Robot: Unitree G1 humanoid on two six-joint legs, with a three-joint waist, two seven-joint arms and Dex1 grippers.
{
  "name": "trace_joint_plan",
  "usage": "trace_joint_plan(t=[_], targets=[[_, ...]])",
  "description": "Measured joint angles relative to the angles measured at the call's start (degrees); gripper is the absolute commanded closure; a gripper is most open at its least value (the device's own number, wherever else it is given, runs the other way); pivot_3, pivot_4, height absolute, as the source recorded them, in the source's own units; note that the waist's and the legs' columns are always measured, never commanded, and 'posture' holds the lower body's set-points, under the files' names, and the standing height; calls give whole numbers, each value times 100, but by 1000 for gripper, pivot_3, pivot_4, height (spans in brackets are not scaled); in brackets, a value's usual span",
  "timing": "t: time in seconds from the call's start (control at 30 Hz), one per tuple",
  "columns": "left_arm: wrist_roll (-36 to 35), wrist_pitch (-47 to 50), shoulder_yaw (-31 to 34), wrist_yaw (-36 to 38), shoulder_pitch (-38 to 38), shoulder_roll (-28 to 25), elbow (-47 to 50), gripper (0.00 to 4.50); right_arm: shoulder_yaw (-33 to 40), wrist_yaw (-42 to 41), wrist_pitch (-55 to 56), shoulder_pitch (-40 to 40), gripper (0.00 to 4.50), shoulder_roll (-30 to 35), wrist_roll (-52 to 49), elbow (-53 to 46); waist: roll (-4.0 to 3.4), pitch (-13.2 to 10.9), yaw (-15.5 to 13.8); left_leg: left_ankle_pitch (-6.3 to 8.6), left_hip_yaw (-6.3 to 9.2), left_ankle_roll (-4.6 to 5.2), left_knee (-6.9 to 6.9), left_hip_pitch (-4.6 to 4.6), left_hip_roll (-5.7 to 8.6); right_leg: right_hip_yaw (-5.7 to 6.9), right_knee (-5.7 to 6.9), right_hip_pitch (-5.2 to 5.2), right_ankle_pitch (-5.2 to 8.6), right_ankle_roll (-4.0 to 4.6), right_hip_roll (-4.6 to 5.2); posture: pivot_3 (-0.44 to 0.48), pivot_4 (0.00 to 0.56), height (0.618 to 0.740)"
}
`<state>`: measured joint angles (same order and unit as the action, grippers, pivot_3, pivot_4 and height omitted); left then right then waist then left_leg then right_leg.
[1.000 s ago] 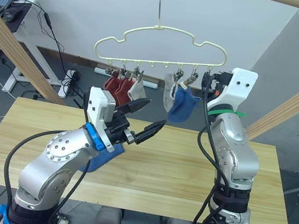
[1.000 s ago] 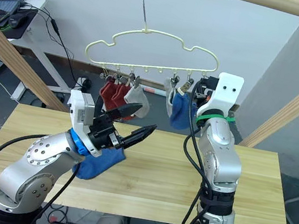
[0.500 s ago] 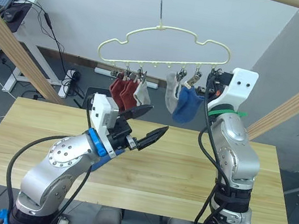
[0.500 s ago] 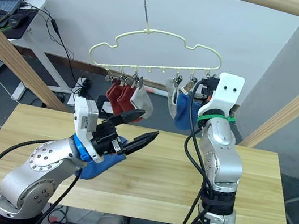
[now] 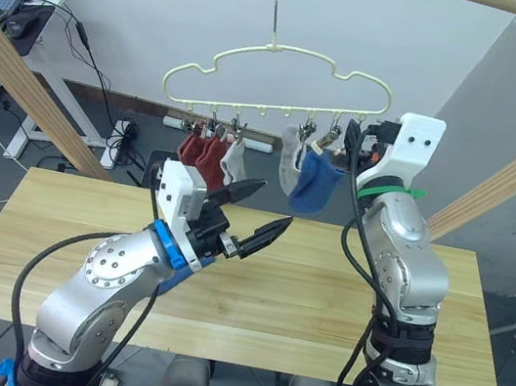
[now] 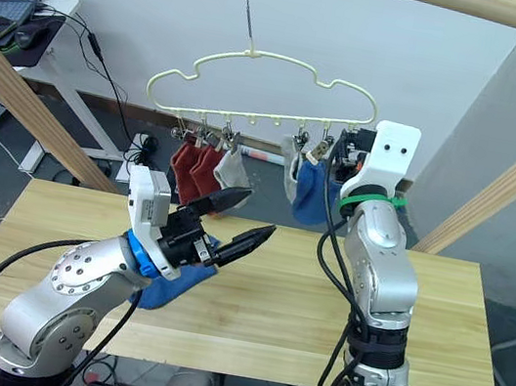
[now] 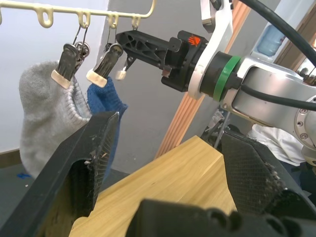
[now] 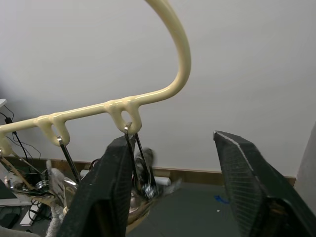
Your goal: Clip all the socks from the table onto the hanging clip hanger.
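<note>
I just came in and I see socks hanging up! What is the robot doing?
It is clipping socks onto the yellow clip hanger. Five socks hang there: two red, two grey and one blue. The last blue sock lies on the table, under the open left gripper. The right gripper is open, up by the hanger's end clip.

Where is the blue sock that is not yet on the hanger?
The blue sock lies on the table on the robot's left, partly hidden under the left gripper, below the red socks hanging on the clip hanger.
</note>
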<state>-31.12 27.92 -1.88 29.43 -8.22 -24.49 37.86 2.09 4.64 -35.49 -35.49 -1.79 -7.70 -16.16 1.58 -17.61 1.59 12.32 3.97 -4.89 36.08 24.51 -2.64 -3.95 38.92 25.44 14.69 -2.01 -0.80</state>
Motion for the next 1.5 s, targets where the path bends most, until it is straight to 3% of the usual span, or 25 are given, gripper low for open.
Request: trace_joint_plan(t=[1.03, 1.5], targets=[[70, 0, 0, -12, -35, -10, 0, 740, 126, 330, -33, -133, 2064, -349, -27, 139, 0, 0, -1, 0, 0, 0, 0, 0, 0, 1, 0, 0, 0, 0, 0, 92, 303, 740], [78, 11, -2, -12, -44, -10, 2, 740, 495, 679, -138, -151, 2064, -584, -538, 178, -1, -1, -1, 0, 1, 0, 0, 1, 0, 1, -1, 0, 0, 0, 0, 94, 306, 740]])
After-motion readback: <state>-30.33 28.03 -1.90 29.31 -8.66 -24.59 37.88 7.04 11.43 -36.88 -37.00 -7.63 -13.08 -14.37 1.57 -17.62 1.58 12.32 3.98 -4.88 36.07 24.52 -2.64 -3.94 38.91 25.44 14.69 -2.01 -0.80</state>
